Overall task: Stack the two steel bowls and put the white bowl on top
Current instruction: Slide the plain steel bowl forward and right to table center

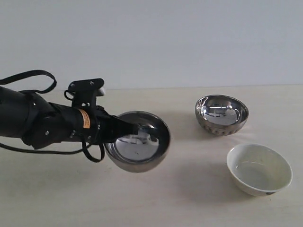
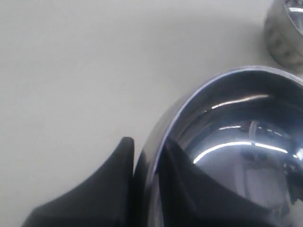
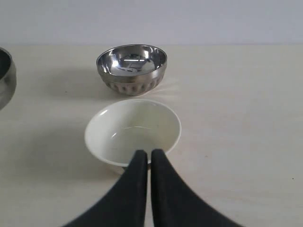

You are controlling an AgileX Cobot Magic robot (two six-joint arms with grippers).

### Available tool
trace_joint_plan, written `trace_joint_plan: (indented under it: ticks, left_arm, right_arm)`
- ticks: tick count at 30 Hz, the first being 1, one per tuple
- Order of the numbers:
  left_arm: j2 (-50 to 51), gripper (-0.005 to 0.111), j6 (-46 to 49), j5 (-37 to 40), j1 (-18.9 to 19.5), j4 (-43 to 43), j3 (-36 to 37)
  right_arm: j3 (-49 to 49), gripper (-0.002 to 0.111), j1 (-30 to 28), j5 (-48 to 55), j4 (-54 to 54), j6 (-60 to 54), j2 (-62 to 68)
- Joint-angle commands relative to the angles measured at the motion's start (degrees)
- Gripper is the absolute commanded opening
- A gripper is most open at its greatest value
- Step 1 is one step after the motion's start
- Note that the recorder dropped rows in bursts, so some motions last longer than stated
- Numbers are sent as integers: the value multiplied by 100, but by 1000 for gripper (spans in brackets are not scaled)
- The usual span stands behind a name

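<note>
Left gripper (image 1: 131,130) clamped on its rim, the smooth steel bowl (image 1: 142,147) hung seemingly clear of the tabletop (image 1: 189,208) for stacking; right gripper (image 3: 149,156) clenched empty.

The pale table (image 1: 189,198) carries two bowls, both upright. The dimpled bowl (image 1: 221,114) stands well ahead of the left claw (image 1: 130,130), out past its tips. The white bowl (image 3: 133,131) sits just ahead of the right claw (image 3: 144,152). The dimpled bowl stands farther out from that claw, behind the white bowl and apart from it.
</note>
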Motion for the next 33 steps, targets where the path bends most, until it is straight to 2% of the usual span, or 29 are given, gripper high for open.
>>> trace_joint_plan:
  ticks: [1,5,9,13,22,27,33]
  left_arm:
    - [-164,4,-2,26,-508,31,250]
    - [-164,4,12,498,-917,31,260]
    - [-164,4,13,502,-1149,20,260]
    - [-164,4,13,430,-1122,20,260]
    - [-40,4,-125,202,-674,-220,260]
    - [99,4,-238,-86,-663,-220,260]
    - [251,4,-247,13,-663,-210,260]
  right_arm:
    - [-3,0,-15,-22,-43,3,-30]
    - [-3,0,-15,-22,-43,3,-30]
    - [-3,0,-15,-22,-43,3,-30]
    - [-3,0,-15,-22,-43,3,-30]
    - [-3,0,-15,-22,-43,3,-30]
    - [-3,0,-15,-22,-43,3,-30]
    - [-3,0,-15,-22,-43,3,-30]
